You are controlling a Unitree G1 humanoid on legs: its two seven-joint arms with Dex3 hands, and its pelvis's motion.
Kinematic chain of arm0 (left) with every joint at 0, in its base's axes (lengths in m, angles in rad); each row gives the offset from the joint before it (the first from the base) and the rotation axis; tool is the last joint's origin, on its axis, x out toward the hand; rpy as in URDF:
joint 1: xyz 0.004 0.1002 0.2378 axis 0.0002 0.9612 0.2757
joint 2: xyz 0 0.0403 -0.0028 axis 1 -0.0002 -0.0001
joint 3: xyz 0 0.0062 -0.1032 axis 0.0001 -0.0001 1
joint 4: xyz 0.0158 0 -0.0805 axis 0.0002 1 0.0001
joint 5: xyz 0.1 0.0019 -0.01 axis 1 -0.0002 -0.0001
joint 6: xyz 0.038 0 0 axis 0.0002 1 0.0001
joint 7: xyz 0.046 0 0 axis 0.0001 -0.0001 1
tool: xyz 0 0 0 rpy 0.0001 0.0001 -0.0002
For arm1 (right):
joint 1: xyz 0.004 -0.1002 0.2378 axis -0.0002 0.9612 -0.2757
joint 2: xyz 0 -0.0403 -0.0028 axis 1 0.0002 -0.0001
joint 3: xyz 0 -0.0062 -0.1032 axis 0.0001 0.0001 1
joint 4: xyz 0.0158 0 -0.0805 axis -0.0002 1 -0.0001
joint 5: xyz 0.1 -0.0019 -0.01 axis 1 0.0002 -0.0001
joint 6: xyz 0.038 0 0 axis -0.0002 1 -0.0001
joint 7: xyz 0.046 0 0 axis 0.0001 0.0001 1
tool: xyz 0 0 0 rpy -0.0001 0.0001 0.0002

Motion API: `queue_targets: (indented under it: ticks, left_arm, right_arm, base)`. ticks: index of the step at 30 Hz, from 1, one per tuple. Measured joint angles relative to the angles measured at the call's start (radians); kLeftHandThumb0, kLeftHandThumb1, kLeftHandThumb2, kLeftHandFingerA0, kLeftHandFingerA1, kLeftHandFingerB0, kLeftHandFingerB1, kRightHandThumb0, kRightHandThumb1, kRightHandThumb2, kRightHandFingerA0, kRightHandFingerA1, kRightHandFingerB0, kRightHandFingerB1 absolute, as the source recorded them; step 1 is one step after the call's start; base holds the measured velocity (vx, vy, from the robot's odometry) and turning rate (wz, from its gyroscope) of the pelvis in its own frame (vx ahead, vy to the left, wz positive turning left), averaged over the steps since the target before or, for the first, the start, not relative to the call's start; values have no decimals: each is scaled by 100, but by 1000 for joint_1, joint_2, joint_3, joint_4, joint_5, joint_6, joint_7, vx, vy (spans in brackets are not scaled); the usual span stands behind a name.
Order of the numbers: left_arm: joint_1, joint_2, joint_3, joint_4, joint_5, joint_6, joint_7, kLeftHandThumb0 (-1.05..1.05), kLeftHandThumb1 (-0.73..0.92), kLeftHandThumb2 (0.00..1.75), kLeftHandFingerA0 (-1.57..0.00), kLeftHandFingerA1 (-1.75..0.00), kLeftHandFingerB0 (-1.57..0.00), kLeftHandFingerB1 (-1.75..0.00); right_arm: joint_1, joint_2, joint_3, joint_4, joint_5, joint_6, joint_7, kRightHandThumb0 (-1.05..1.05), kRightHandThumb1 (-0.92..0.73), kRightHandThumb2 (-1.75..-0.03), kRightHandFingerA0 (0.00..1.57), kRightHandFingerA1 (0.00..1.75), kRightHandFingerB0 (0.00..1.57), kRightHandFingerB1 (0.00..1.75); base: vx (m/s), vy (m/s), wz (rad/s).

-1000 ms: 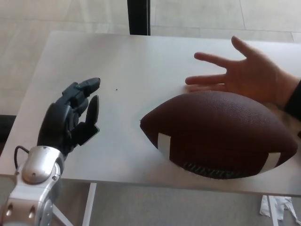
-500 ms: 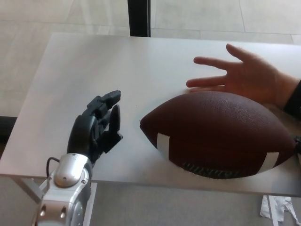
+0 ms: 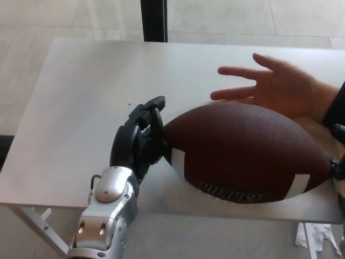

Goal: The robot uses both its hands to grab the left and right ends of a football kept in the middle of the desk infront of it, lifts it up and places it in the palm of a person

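Brown pebbled leather, two white stripes and dark lacing low on its near side: the football [image 3: 248, 154] lies lengthwise on the desk [image 3: 91, 91], over towards the near right corner rather than the middle, its right tip close to the right edge.

At the ball's left tip is the robot's left hand [image 3: 139, 141], black fingers spread and upright, pressed against or just beside the leather. It grips nothing; the fingers are apart and simply stand at that end. I cannot say for certain whether they touch the ball or leave a sliver of space.

At the right tip only a small dark piece of the right hand [image 3: 338, 162] shows at the picture's edge, next to the ball. Too little of it is visible to tell how its fingers are set.

Beyond the ball, toward the far right of the desk, a person's hand [image 3: 275, 86] waits with fingers fanned, just behind the ball's upper curve.

As I judge it, the task is barely begun: the ball rests on the desk, unlifted, with both hands at its ends. Squeezing from both ends, raising it and handing it over all remain.

No containers are on the desk.
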Motion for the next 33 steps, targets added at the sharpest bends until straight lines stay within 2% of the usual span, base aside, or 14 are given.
queue_targets:
  ticks: [5,6,8,10,11,14,16,17,18,20,21,27,30,33]
  left_arm:
    - [10,0,-1,0,-33,0,4,-98,91,128,-44,-70,-17,-46]
    - [12,0,-2,0,-37,0,5,-102,92,92,-44,-66,-19,-37]
    - [14,0,-6,0,-53,0,5,-93,89,128,-38,-65,-12,-44]
    - [16,0,-11,0,-64,-1,5,-102,91,92,-42,-64,-18,-37]
    - [17,0,-13,0,-69,-1,6,-101,92,128,-40,-66,-15,-44]
    - [19,0,-20,0,-87,-2,9,-101,91,90,-37,-62,-20,-37]
    - [20,0,-24,2,-96,-6,11,-90,83,122,-36,-64,-15,-44]
    - [21,0,-25,2,-101,-8,12,-102,92,90,-36,-62,-17,-35]
    - [22,1,-26,3,-105,-10,14,-92,87,126,-31,-62,-9,-42]
    - [23,1,-27,3,-108,-13,14,-96,91,127,-34,-65,-16,-45]
    - [25,1,-29,3,-115,-14,15,-100,92,92,-35,-61,-20,-38]
    - [36,4,-39,2,-142,-32,23,-96,92,86,-39,-60,-22,-35]
    - [41,5,-44,2,-151,-40,25,-93,86,125,-32,-62,-13,-42]
    - [48,7,-47,1,-163,-53,31,-99,92,85,-39,-59,-22,-34]
  right_arm:
    - [1,0,13,-8,-10,0,-7,-105,-85,-79,61,115,39,102]
    - [1,1,15,-9,-11,0,-9,-105,-87,-78,60,116,41,102]
    - [0,2,21,-16,-14,0,-12,-105,-87,-78,63,114,42,103]
    - [0,5,26,-22,-15,0,-15,-105,-86,-78,68,111,48,100]
    - [1,7,29,-27,-16,0,-16,-105,-86,-78,67,110,47,100]
    - [0,11,39,-42,-16,0,-19,-105,-85,-77,73,107,49,100]
    - [1,15,44,-50,-15,1,-20,-105,-85,-77,79,103,53,99]
    - [1,17,46,-56,-15,2,-21,-105,-86,-78,96,96,61,101]
    - [1,20,47,-63,-15,4,-22,-105,-85,-78,97,96,60,104]
    - [0,23,49,-71,-13,7,-22,-105,-85,-78,100,96,59,105]
    - [0,29,49,-83,-11,12,-24,-105,-85,-77,98,98,64,105]
    - [0,59,36,-139,26,68,-35,-105,-79,-79,97,95,71,101]
    - [0,76,29,-161,44,95,-37,-105,-58,-119,95,97,71,101]
    - [1,89,19,-182,64,122,-41,-105,-56,-118,94,96,69,100]
  base:
    - [0,0,0]
    - [0,0,0]
    - [0,0,0]
    - [0,0,0]
    - [0,0,0]
    - [0,0,0]
    - [0,0,0]
    - [0,0,0]
    - [0,0,0]
    - [0,0,0]
    - [0,0,0]
    - [0,0,0]
    - [0,0,0]
    - [0,0,0]
